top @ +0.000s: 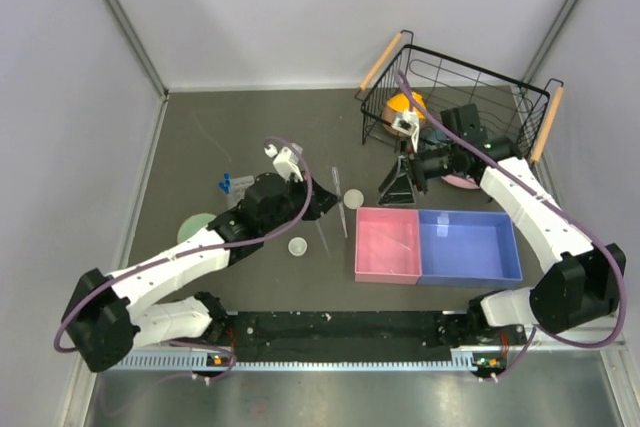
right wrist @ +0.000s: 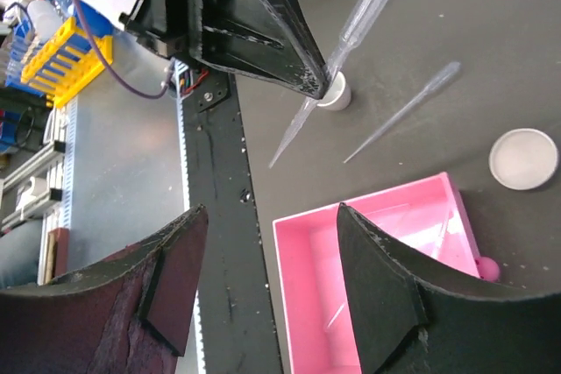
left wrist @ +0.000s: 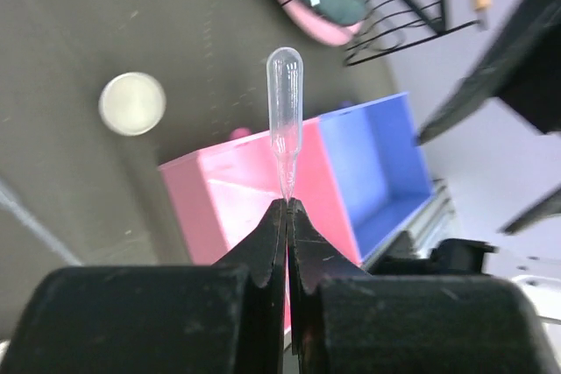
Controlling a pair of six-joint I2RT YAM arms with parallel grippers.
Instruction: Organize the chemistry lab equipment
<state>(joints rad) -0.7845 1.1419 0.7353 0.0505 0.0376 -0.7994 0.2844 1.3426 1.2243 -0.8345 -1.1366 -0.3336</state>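
One pipette (left wrist: pixel 285 111) was pinched by its thin stem in the left gripper (left wrist: pixel 287 208), whose jaws were fully closed. It was held clear of the table with its bulb pointing away from the pink bin (left wrist: pixel 210 190). I'd have carried it level over the bin wall and released it low, so it couldn't bounce out. The right gripper (right wrist: pixel 267 247) hung near that bin, jaws apart and empty. A second pipette (right wrist: pixel 403 111) and a white dish (left wrist: pixel 131 103) lay on the dark grey table (top: pixel 220 127), with pale walls around it.

I see a dark grey worktop (top: pixel 200 147), a clear pipette (left wrist: pixel 285 120), a white dish (left wrist: pixel 131 103), a pink bin (top: pixel 388 245), a blue bin (top: pixel 470 247), a black wire basket (top: pixel 475 67) and my black left pincer (left wrist: pixel 287 208).
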